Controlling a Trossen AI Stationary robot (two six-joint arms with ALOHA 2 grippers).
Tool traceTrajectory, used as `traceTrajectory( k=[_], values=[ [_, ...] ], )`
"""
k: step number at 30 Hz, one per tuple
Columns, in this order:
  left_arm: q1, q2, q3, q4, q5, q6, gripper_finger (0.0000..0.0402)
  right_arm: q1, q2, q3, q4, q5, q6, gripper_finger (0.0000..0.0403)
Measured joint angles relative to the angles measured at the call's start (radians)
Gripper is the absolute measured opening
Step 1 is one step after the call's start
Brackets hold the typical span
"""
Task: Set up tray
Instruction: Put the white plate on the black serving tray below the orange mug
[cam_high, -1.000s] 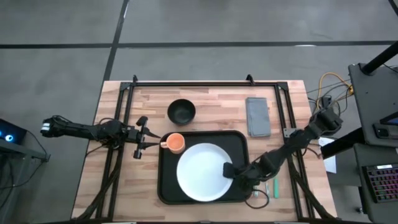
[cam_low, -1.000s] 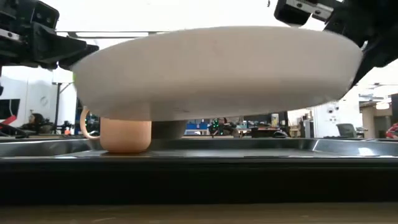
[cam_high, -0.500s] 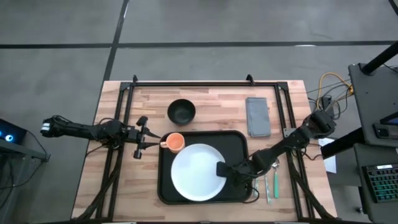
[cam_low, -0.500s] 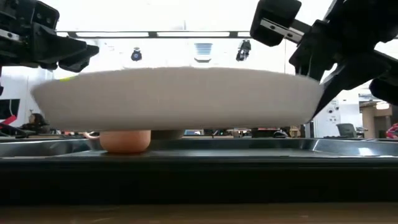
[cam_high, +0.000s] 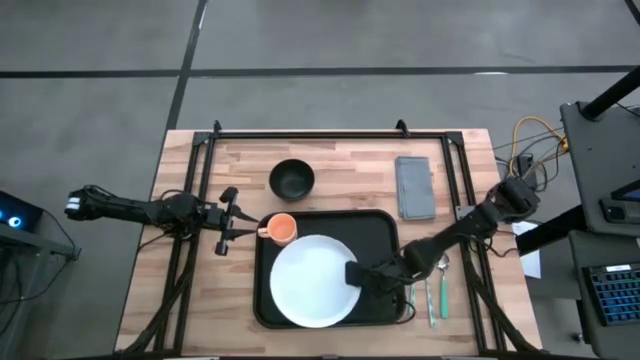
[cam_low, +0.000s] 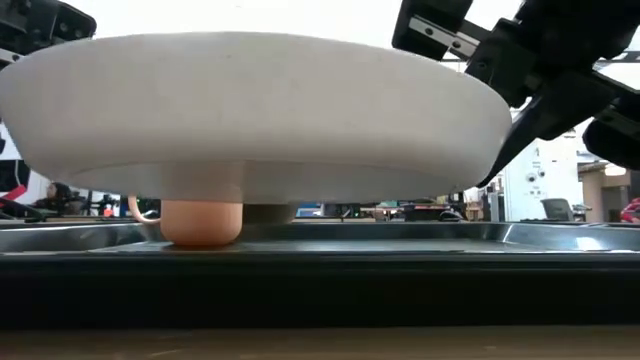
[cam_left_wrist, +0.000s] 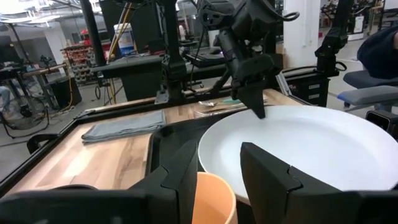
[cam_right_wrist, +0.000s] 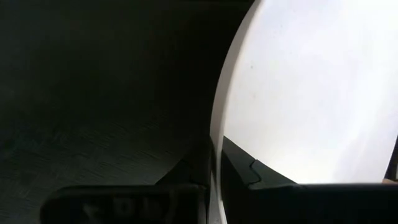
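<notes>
The large black tray (cam_high: 375, 230) lies mid-table toward the near edge. My right gripper (cam_high: 352, 273) is over the tray's right half, shut on the white plate (cam_high: 312, 281), which also fills the low view (cam_low: 250, 110). An orange cup (cam_high: 282, 229) stands upright in the tray's far left corner. My left gripper (cam_high: 232, 222) is open just left of the cup's handle. In its wrist view (cam_left_wrist: 219, 149) the fingers stand either side of the cup (cam_left_wrist: 211, 199) without touching it. My right gripper pinches the plate's right rim (cam_right_wrist: 217, 124), one finger (cam_right_wrist: 249, 174) over the rim and the other under it. It comes from the table's right, slanting down. The plate is held about level, its foot (cam_low: 200, 190) lifted clear of the tray floor.
A black bowl (cam_high: 292, 178) sits beyond the tray's far edge. A grey napkin (cam_high: 414, 187) lies at the far right, and cutlery (cam_high: 435, 292) lies right of the tray. A dark frame rail (cam_high: 330, 133) runs along the far edge.
My right gripper has carried the plate slightly toward the table's left, the gripper staying over the tray's right half, still shut on the rim. The plate dipped partway, then came closer to the low camera. The left arm and cup stayed put.
</notes>
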Motion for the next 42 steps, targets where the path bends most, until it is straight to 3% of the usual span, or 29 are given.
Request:
traceTrajectory(
  k=[11,42],
  values=[
    [0.000,0.000,0.000,0.000,0.000,0.000,0.0105,-0.037,0.001,0.000,0.009,-0.056,-0.026,0.0008],
    [0.000,0.000,0.000,0.000,0.000,0.000,0.0105,-0.057,0.001,0.000,0.032,-0.059,-0.020,0.0009]
  ],
)
